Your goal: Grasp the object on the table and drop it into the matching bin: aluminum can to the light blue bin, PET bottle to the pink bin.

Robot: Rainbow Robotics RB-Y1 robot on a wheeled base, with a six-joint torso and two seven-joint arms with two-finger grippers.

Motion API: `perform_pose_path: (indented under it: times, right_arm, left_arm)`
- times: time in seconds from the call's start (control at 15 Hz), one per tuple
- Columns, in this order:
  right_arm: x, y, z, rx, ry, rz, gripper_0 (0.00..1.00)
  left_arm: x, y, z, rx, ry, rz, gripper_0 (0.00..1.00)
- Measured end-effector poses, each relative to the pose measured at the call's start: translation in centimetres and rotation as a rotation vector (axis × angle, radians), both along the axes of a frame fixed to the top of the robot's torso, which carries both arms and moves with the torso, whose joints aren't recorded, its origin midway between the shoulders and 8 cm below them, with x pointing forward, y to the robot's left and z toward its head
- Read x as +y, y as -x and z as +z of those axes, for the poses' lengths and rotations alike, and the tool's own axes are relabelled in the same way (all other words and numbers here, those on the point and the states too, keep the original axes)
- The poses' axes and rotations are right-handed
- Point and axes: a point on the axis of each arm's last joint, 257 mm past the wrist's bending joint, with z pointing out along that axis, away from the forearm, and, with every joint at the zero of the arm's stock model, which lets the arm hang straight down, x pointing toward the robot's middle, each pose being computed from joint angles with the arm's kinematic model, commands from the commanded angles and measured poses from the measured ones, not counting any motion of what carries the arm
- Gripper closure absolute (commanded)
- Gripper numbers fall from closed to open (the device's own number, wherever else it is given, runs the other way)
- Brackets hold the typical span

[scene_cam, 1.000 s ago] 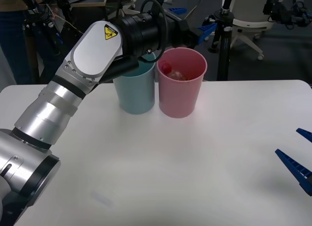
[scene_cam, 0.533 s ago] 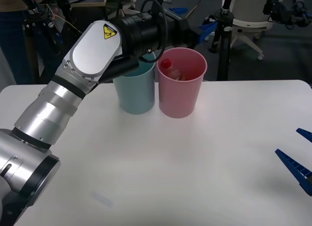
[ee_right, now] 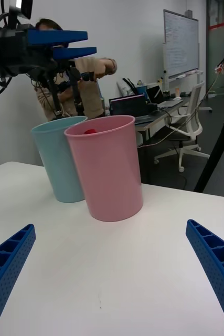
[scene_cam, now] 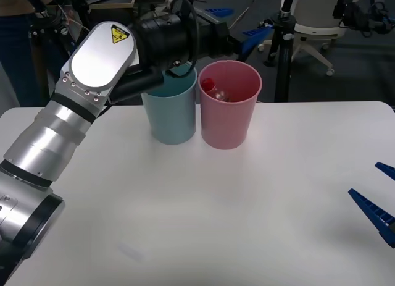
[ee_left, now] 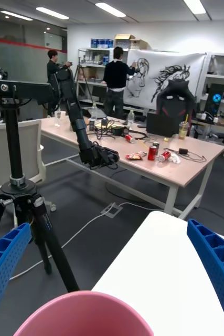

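The left arm reaches across from the left, over the blue bin (scene_cam: 171, 113). Its gripper (ee_right: 64, 44) hangs above and behind the two bins, blue jaws spread apart with nothing between them. Seen from its wrist, the pink bin (ee_left: 85, 315) has its rim directly below the open jaws.

The two bins stand side by side and touching at the far middle of the white counter (scene_cam: 203, 212), blue on the left, pink on the right. The bottle (scene_cam: 213, 90) lies tilted inside the pink bin, red cap up against the wall nearest the blue bin.

The right gripper (ee_right: 112, 273) waits low over the counter's right edge, jaws wide open and empty, both bins well ahead of them.
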Motion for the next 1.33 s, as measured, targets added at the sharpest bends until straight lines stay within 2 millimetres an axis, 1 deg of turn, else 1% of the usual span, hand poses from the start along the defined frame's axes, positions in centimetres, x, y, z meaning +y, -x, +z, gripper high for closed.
perform_pose_path:
  times: [0.33,0.53,0.73,0.87,1.0,1.33]
  right_arm:
    - [0.0,0.0,0.0,0.0,0.0,0.0,0.0]
    - [0.0,0.0,0.0,0.0,0.0,0.0,0.0]
    - [0.0,0.0,0.0,0.0,0.0,0.0,0.0]
    - [0.0,0.0,0.0,0.0,0.0,0.0,0.0]
    - [0.0,0.0,0.0,0.0,0.0,0.0,0.0]
    - [0.0,0.0,0.0,0.0,0.0,0.0,0.0]
  left_arm:
    - [3.1,0.9,-0.6,-0.031,-0.024,-0.056,0.0]
    - [5.4,1.8,-1.2,-0.044,-0.044,-0.091,0.0]
    - [8.3,3.3,-1.5,-0.073,-0.065,-0.109,0.0]
    - [10.3,4.8,-2.0,-0.067,-0.073,-0.114,0.0]
    - [11.8,6.7,-2.6,-0.054,-0.076,-0.126,0.0]
    - [16.3,10.7,-3.2,-0.079,-0.073,-0.101,0.0]
